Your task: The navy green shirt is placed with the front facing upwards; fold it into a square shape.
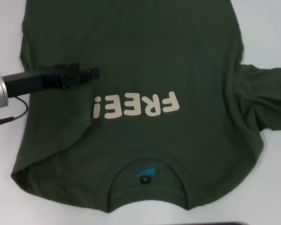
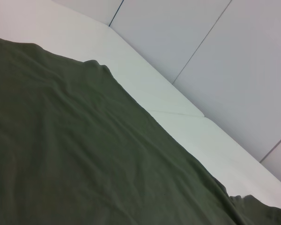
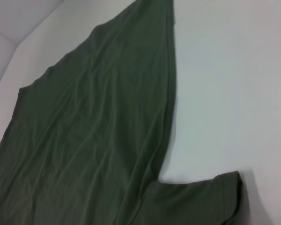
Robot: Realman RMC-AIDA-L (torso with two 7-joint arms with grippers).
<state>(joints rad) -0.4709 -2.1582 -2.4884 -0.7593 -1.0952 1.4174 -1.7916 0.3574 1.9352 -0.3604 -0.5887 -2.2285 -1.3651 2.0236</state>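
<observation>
The navy green shirt [image 1: 145,70] lies flat on the white table [image 1: 267,33], front up, "FREE!" lettering [image 1: 136,106] at mid-chest, collar [image 1: 150,180] at the shirt's robot-side end. Your left gripper [image 1: 94,74] sits over the chest just above the "!"; can't tell if any cloth is pinched. Sleeve on that side is folded inward. Opposite sleeve [image 1: 267,96] lies spread out. Right gripper isn't visible; its wrist cam shows shirt edge & sleeve only.
</observation>
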